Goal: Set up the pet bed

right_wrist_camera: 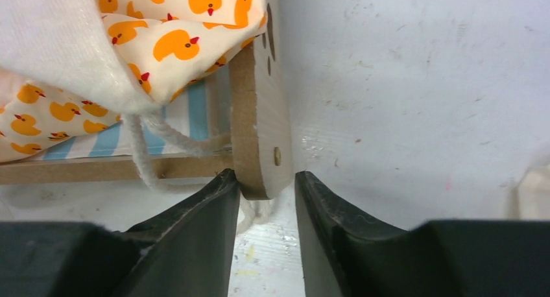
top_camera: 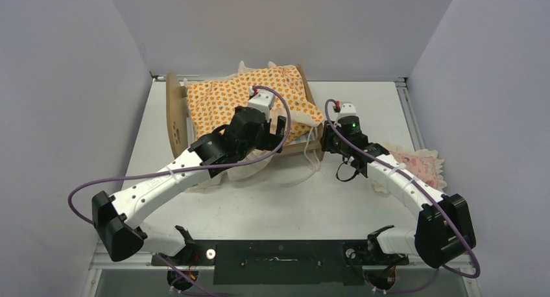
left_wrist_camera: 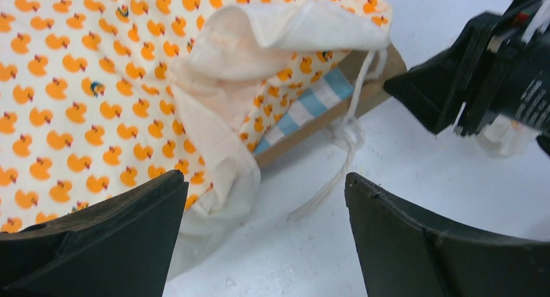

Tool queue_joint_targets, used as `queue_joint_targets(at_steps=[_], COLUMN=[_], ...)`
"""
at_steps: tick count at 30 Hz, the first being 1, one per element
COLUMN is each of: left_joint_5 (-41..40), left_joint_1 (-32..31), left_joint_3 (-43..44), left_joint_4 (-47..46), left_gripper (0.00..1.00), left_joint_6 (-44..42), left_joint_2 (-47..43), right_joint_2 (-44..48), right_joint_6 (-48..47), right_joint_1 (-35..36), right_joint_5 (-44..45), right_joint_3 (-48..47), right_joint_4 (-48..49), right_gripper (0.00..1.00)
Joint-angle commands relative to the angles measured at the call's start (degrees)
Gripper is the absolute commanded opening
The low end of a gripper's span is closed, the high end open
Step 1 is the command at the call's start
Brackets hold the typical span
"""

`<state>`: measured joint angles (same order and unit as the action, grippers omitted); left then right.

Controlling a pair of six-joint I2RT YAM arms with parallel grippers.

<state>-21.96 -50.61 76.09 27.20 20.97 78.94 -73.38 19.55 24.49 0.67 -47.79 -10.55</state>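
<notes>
The pet bed [top_camera: 174,112], a light plywood frame, stands at the back middle of the table. An orange duck-print mattress [top_camera: 227,99] lies rumpled over it. My left gripper [top_camera: 280,125] hovers over the bed's front edge, a little right of centre. In the left wrist view it [left_wrist_camera: 264,183] is open over bare table, with the mattress [left_wrist_camera: 78,83] and the striped base [left_wrist_camera: 305,109] just beyond. My right gripper [right_wrist_camera: 264,177] straddles the lower corner of the bed's right end board [right_wrist_camera: 256,115]. Its left finger touches the wood and a thin gap shows at the right finger.
A pink frilled pillow [top_camera: 418,164] lies at the right under my right forearm. White cords [left_wrist_camera: 344,148] trail from the mattress onto the table by the bed's front rail. Grey walls close in the left, back and right sides.
</notes>
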Motion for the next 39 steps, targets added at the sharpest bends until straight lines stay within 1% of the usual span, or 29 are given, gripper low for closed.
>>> queue_joint_targets(at_steps=[1, 4, 7, 9, 12, 14, 16, 19, 24, 26, 32, 36, 38, 39], left_joint_5=[2.5, 4.0, 5.1, 5.9, 6.5, 7.1, 7.1, 6.1, 4.7, 4.0, 2.4, 1.7, 1.4, 1.5], left_joint_1=[0.0, -0.3, -0.5, -1.0, -2.8, -4.0, -5.4, -7.5, -9.9, -10.7, -12.2, -12.3, -12.3, -12.4], left_joint_3=[-4.4, -7.8, -11.5, -13.7, -17.1, -18.6, -19.9, -21.1, -21.8, -22.0, -21.8, -20.9, -20.2, -19.8], left_joint_4=[3.9, 4.8, 5.3, 5.0, 4.1, 3.2, 2.1, 1.0, 0.6, 0.6, -0.5, -1.4, -1.6, -1.8], left_gripper=[0.91, 0.91, 0.9, 0.9, 0.89, 0.89, 0.88, 0.88, 0.88, 0.88, 0.88, 0.88, 0.88, 0.88], left_joint_6=[2.9, 4.5, 6.3, 7.4, 8.9, 9.7, 10.1, 10.3, 10.7, 10.8, 9.5, 7.5, 6.8, 6.6], left_joint_2=[-6.7, -10.4, -13.8, -15.8, -17.8, -18.6, -19.0, -19.5, -19.4, -18.8, -15.6, -11.9, -9.4, -8.0], right_joint_2=[3.7, 8.9, 13.3, 14.6, 13.6, 11.5, 8.4, 4.5, 0.4, -1.1, -7.6, -9.8, -9.7, -9.2], right_joint_6=[-1.4, 3.5, 10.9, 15.1, 19.0, 20.5, 20.8, 20.9, 22.5, 22.8, 21.5, 22.0, 22.1, 22.0], right_joint_1=[-1.0, -1.0, -0.6, 0.3, 2.3, 3.4, 4.6, 5.8, 5.6, 5.1, 4.5, 4.5, 4.3, 4.0], right_joint_5=[1.6, 1.8, -0.2, -0.2, 0.5, 1.2, 1.7, 4.7, 11.1, 11.9, 8.1, 6.6, 6.8, 6.8], right_joint_3=[-1.9, 3.2, 11.3, 15.8, 20.8, 22.9, 23.9, 24.4, 25.6, 26.2, 26.3, 26.7, 27.3, 27.7], right_joint_4=[-0.7, -2.0, 0.8, 3.7, 9.7, 17.1, 22.3, 27.2, 32.4, 34.4, 40.2, 41.7, 41.8, 41.4], right_gripper=[0.39, 0.41, 0.41, 0.41, 0.4, 0.4, 0.4, 0.41, 0.41, 0.4, 0.38, 0.36, 0.31, 0.22])
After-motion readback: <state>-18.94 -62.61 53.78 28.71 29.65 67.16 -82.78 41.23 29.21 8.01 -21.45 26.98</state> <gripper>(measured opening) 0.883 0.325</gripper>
